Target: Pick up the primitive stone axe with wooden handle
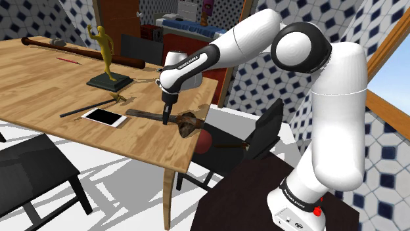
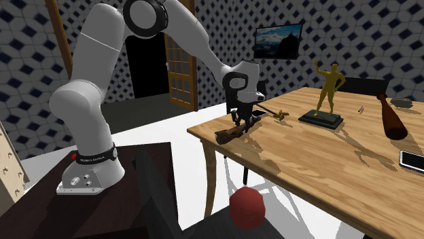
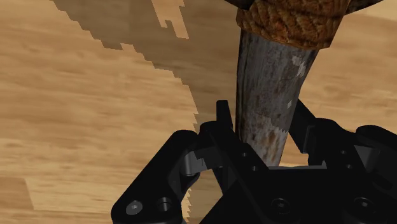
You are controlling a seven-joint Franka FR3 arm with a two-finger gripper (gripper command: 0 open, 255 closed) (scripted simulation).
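Wooden table [image 1: 39, 72] spread across the shoulder view's left. White arm [image 1: 223, 49] bent down over its near corner. Gold figure statue [image 1: 105, 49] upright further in on the tabletop. Stone axe [image 1: 186, 123] flat on the table beside that corner, rope-lashed head toward the edge. Black gripper [image 1: 166, 118] open around the axe's handle, one finger on each side.

Weathered stone axe [image 1: 186, 123], rope-bound head, grey-brown handle, flat on table [image 1: 39, 79] near corner.
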